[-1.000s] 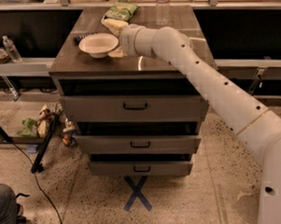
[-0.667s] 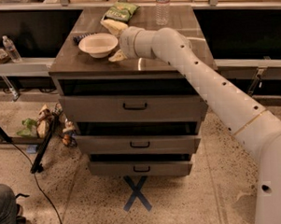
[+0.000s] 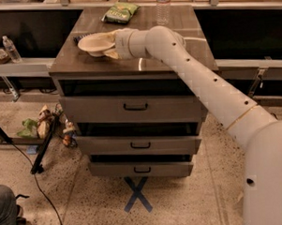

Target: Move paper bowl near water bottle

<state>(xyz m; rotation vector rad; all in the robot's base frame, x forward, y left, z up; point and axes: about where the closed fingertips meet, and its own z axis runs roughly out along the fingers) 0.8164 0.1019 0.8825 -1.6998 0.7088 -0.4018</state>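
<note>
1. Gripper [image 3: 111, 45] sat at the right rim of the paper bowl [image 3: 95, 42], on the left part of the cabinet top [image 3: 82, 65]. The white arm [image 3: 210, 88] reached in from the near right. Whether the gripper was closed on the bowl or only set against it could not be told.
2. Nearest the viewer, a blue cross [image 3: 138, 201] marked the floor. Above it were three drawers [image 3: 136, 107] in the cabinet front.
3. The paper bowl lay about halfway back on the top, towards the left edge.
4. Farther back, a green snack bag [image 3: 120, 12] lay left of centre.
5. The water bottle [image 3: 163, 8] stood upright at the far edge, right of the bag and well apart from the bowl.
6. A smaller bottle [image 3: 10, 48] stood on the low shelf at far left and was not the target.
7. Judgement: the step in hand was securing the bowl for its carry. A firm hold on the rim, a level bowl and a path right of the bag would serve. The bowl should be set down short of the bottle, since a light upright bottle may tip.
</note>
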